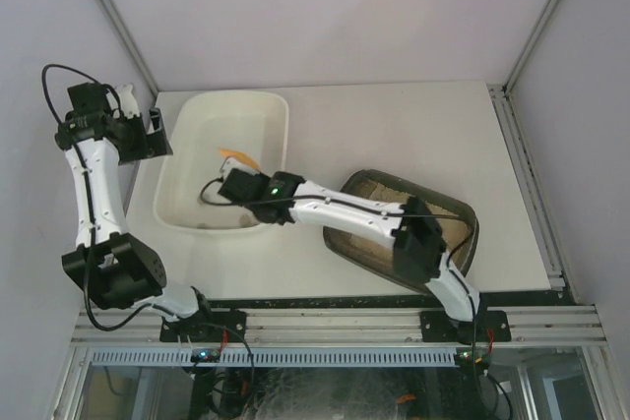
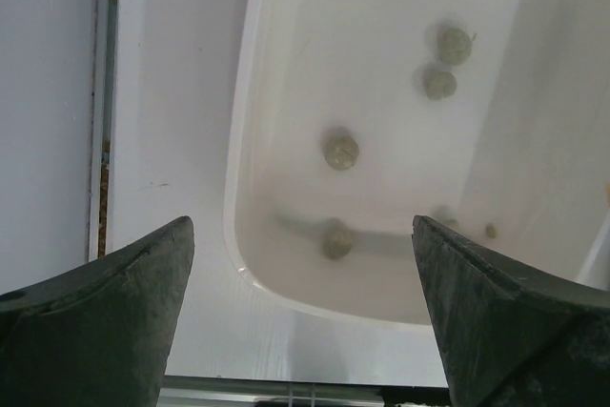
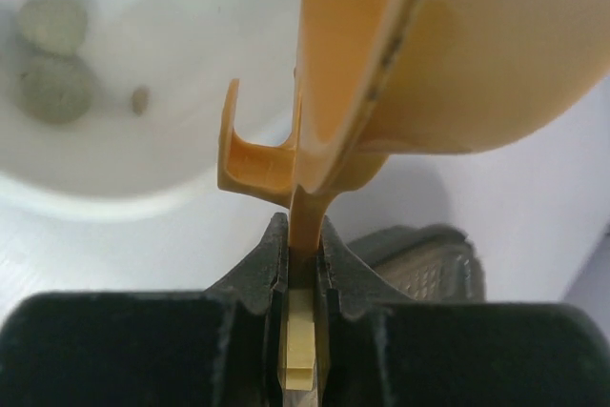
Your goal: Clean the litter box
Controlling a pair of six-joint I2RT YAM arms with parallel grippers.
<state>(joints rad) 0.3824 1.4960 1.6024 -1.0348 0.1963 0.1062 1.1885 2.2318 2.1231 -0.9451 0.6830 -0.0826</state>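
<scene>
— Where's the dark grey-brown rectangular plastic litter box?
— On the white desk, just right of the cream-white rectangular tub.
— And the grippers?
— The right gripper clamps an orange plastic scoop over that tub. The left gripper hangs at the tub's left rim, jaws spread wide.

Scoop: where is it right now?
Top external view: the orange scoop is clamped in the right gripper, over the white tub at centre-left, with the litter box just to its right.
</scene>
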